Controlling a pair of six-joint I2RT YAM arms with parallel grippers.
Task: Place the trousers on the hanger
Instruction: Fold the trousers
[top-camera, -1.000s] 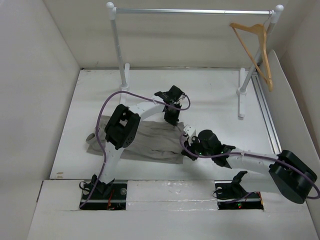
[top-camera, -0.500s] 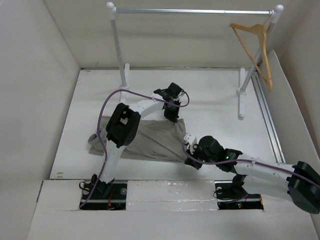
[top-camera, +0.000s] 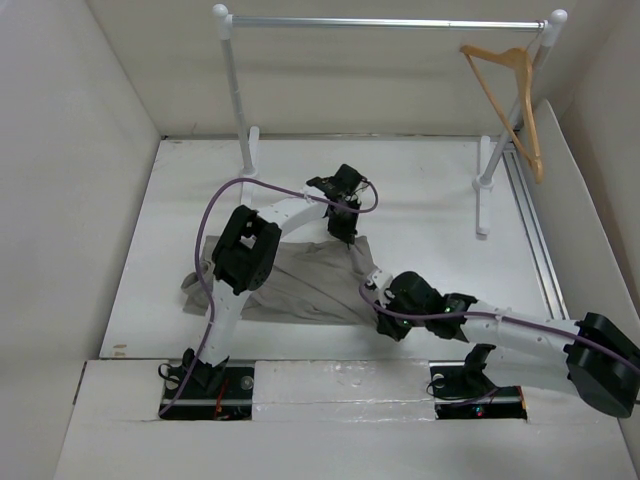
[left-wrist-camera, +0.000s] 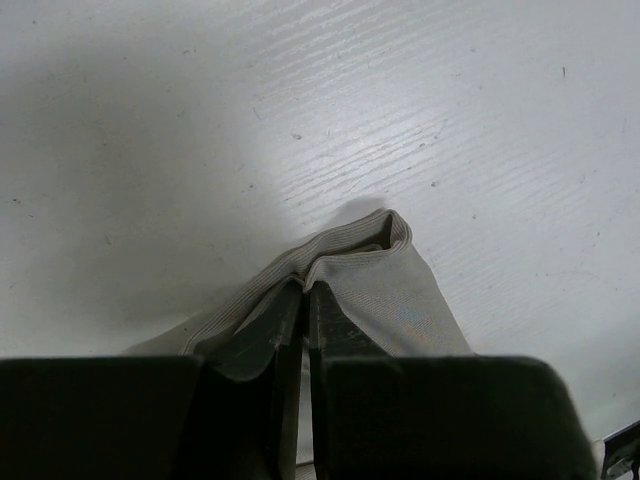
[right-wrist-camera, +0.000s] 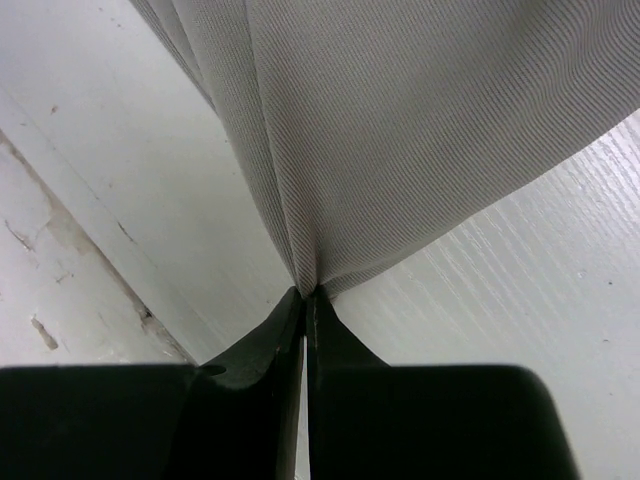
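Noted trousers (top-camera: 300, 285) crumpled on table (top-camera: 430, 180), well apart from hanger (top-camera: 510, 95) at rail (top-camera: 380, 22) end. Found left gripper (left-wrist-camera: 305, 295) and right gripper (right-wrist-camera: 305, 295) each clamped on 1 trouser edge. Lift evenly, keeping cloth taut.

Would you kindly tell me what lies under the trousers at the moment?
Only the white table shows around the trousers, which rest on it. Whatever is beneath the cloth is hidden, and the left arm covers part of it from above.
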